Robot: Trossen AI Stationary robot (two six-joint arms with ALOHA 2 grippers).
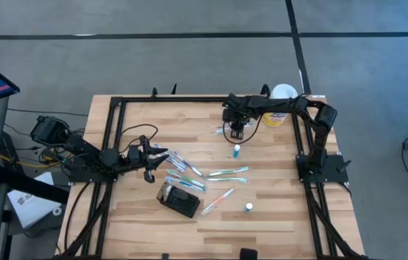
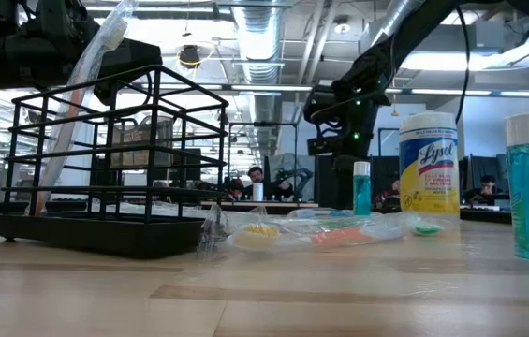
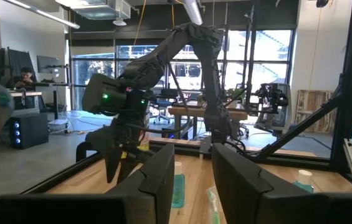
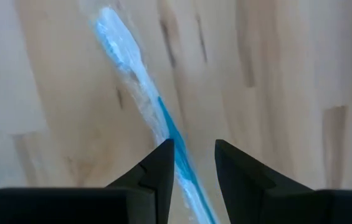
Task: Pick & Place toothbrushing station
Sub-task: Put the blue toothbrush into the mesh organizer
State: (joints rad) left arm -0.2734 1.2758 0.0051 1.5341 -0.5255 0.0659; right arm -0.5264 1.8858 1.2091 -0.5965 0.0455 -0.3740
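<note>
Right gripper point(image 4: 194, 163) points down near the far side of the table point(image 1: 276, 217), fingers parted by a narrow gap, a wrapped blue toothbrush point(image 4: 139, 93) on the wood below it, not pinched. Left gripper point(image 3: 193, 177) hovers at the left, fingers slightly apart, empty. Toothbrushing station point(image 1: 178, 198) lies near the front, beside scattered toothbrushes point(image 1: 227, 172).

A wrapped blue toothbrush point(image 4: 144, 93) lies slantwise on the wooden table point(image 4: 275, 68), running under the parted jaws.
</note>
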